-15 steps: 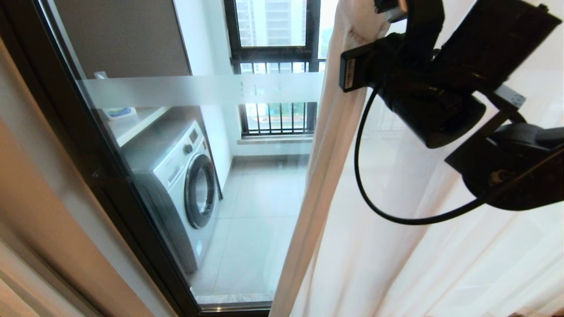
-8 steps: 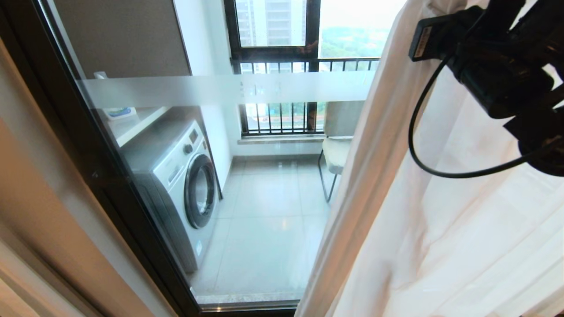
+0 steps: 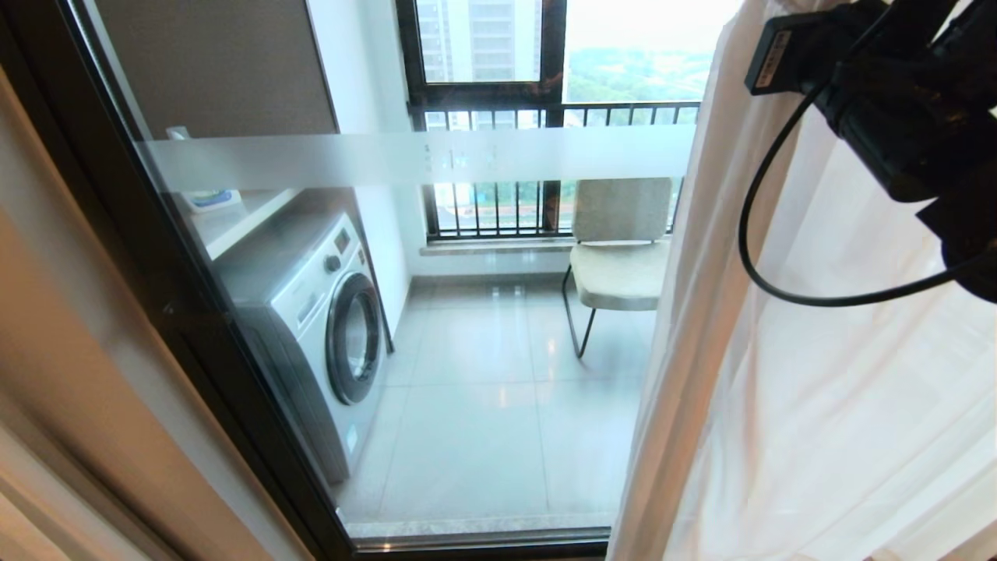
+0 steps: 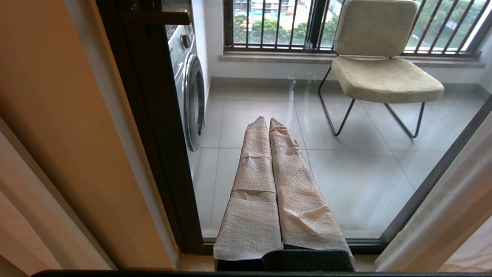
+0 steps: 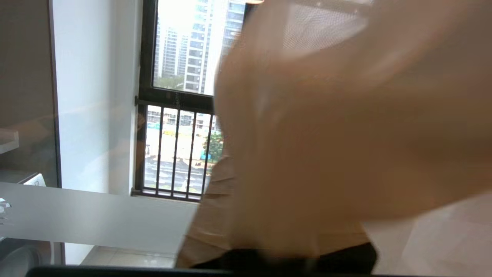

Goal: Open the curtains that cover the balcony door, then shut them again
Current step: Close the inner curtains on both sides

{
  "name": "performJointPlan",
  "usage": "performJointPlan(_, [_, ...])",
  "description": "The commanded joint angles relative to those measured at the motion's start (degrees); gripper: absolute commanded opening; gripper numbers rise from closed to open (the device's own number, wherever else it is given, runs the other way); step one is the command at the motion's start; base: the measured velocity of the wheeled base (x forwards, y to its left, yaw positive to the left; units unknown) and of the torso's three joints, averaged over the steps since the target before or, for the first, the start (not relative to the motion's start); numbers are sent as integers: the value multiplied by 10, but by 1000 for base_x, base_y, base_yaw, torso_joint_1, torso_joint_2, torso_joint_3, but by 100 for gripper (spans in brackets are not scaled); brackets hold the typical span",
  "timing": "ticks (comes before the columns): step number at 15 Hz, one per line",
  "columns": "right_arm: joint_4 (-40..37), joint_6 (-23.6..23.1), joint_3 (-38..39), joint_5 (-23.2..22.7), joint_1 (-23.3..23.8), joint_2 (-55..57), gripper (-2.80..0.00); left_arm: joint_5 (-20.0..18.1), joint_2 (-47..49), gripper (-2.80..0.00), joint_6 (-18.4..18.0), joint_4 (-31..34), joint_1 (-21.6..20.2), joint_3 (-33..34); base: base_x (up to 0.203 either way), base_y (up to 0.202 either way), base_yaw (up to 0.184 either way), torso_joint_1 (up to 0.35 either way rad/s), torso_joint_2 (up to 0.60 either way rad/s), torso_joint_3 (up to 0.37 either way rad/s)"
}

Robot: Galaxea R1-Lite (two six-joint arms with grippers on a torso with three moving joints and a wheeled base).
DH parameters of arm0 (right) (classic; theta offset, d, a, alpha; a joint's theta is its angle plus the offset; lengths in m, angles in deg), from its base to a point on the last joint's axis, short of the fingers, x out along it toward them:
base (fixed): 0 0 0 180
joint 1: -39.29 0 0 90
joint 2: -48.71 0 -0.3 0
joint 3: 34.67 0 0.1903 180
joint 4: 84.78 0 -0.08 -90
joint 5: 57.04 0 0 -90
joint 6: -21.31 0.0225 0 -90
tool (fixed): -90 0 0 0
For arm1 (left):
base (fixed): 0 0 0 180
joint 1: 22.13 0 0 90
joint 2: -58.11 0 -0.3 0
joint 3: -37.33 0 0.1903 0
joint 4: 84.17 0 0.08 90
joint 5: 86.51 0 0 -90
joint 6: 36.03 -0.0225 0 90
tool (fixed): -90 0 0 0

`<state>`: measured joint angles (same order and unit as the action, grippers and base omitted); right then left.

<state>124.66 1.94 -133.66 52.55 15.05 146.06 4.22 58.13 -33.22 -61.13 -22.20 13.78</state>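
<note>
One label (image 3: 769, 58) (unreadable), right arm.

The right arm (image 3: 896, 117) is raised high at the upper right of the head view, with a black cable looping below its wrist. The right gripper (image 5: 230, 215) is mostly hidden behind blurred cloth; its fingers cannot be judged. The left gripper (image 4: 269, 127) points forward and down, its two wrapped fingers (image 4: 253, 184) pressed together, holding nothing.
</note>
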Motion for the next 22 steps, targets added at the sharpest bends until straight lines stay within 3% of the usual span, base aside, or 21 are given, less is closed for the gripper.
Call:
performJointPlan(1, [3,-1,19,2,3,-8,0,0,0,-280,0,0,0,0,0,0,0,0,0,0])
performJointPlan(6, [2,2,138,1,27,-109,0,1,0,-280,0,0,0,0,0,0,0,0,0,0])
performJointPlan(13, [-22,10,387,0,42,-391,0,1,0,-280,1,0,0,0,0,0,0,0,0,0])
performJointPlan(19, [-174,16,488,-2,33,-631,0,1,0,-280,1,0,0,0,0,0,0,0,0,0])
performJointPlan(20, [-204,17,493,-2,27,-655,-280,1,0,-280,0,0,0,0,0,0,0,0,0,0])
performJointPlan(22, [-221,17,497,-2,11,-667,-280,0,0,-280,1,0,0,0,0,0,0,0,0,0])
